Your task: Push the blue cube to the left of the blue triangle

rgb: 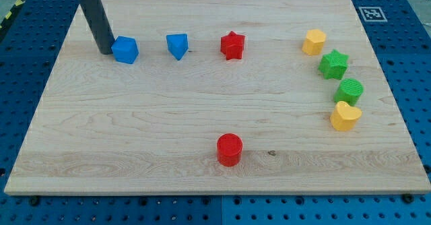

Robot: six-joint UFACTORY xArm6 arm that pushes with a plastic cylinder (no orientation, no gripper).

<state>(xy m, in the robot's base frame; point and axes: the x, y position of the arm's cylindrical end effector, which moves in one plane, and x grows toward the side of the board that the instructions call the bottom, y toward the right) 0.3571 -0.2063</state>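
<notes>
The blue cube [125, 50] lies on the wooden board near the view's top left. The blue triangle [177, 46] lies to its right, with a clear gap between them. My tip [105, 51] rests on the board just left of the blue cube, touching or nearly touching its left side. The dark rod slants up toward the view's top left.
A red star [232, 45] lies right of the blue triangle. A red cylinder [229, 149] sits at bottom centre. At the right lie a yellow block [314, 42], a green star [333, 65], a green cylinder [349, 91] and a yellow heart [345, 116]. The board's edge [40, 104] borders a blue pegboard.
</notes>
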